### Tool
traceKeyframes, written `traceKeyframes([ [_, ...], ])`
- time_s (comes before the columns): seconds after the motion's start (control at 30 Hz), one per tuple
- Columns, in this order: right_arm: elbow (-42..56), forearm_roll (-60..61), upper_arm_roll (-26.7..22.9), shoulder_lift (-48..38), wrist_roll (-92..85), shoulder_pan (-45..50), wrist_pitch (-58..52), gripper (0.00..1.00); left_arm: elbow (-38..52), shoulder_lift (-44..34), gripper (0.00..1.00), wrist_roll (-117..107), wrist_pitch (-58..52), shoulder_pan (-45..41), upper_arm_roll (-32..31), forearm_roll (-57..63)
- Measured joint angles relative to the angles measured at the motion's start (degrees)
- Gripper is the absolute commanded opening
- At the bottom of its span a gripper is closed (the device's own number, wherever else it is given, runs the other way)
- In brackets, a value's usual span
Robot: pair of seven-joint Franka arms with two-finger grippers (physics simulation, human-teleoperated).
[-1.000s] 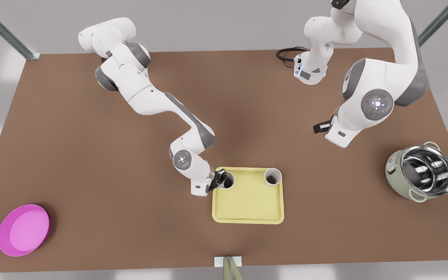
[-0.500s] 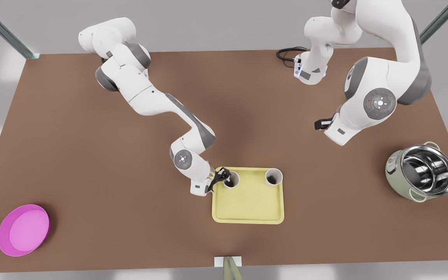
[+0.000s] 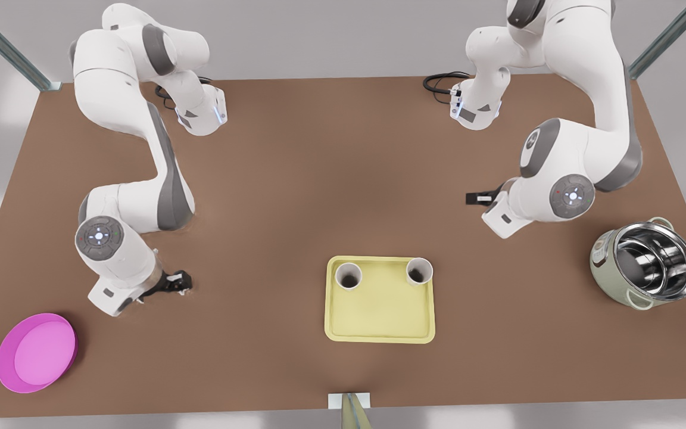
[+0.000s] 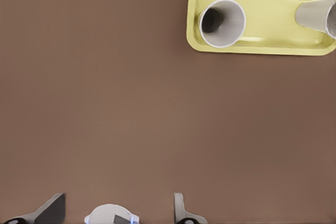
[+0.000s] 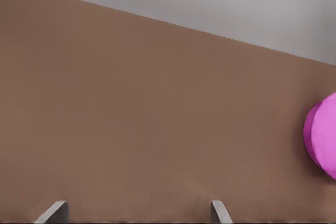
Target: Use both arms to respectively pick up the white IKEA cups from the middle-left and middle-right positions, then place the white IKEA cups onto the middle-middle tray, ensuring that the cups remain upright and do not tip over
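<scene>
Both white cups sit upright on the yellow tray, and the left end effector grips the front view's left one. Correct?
No. The left end effector is open, holding nothing, away from the yellow tray over the table, as the front view shows. Both white cups sit upright on the tray; the right end effector waits, open.

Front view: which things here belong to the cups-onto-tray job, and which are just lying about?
Job:
- left-hand white cup and right-hand white cup, both upright on the tray
- yellow tray
- left claw, open, over bare table
- right claw, open, well off the tray

Lying about:
- pink dish
- green pot
- black cable
</scene>
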Motion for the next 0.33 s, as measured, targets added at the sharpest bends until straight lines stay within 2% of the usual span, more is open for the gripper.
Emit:
traceKeyframes([
  [0.07,-1.5,-0.7,-0.3,-7.2,-0.2,-0.5,-4.7,1.00,1.2,0.0,1.00,0.3,0.5,0.5,-0.1,-0.1],
  [0.17,-9.8,1.0,-0.4,-18.0,-0.7,-2.0,-9.6,1.00,1.6,0.1,1.00,0.6,1.4,1.1,0.0,-0.2],
  [0.33,-12.6,2.2,-0.4,-21.2,-1.4,-2.5,-13.9,1.00,1.4,0.1,1.00,1.2,2.1,2.3,0.0,0.5],
])
